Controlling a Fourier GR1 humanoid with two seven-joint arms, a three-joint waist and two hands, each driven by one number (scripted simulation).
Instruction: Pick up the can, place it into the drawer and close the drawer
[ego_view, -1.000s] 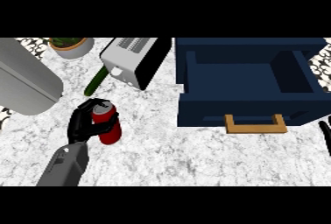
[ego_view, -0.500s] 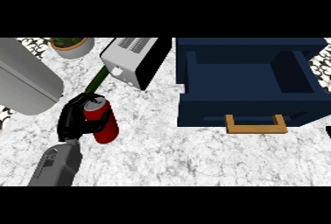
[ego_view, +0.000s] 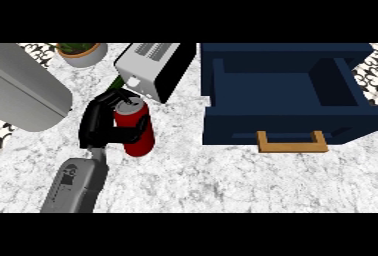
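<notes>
A red can (ego_view: 139, 131) with a silver top is held up above the marble counter, left of the middle, just in front of the toaster. My left hand (ego_view: 98, 125) is curled round it from the left, fingers across its front, and hides its left side. The open navy drawer (ego_view: 280, 129) is to the right, its inside bare, with a wooden handle (ego_view: 291, 143) on its front. My right hand does not show.
A white and black toaster (ego_view: 151, 70) stands behind the can. A dark green object (ego_view: 114, 85) lies between toaster and hand. A large grey rounded appliance (ego_view: 26, 95) fills the left edge, and a potted plant (ego_view: 81, 52) sits at the back left.
My left hand has carried the can a little to the right and farther from me, nearer the toaster. The dark shape at the right edge has left the view.
</notes>
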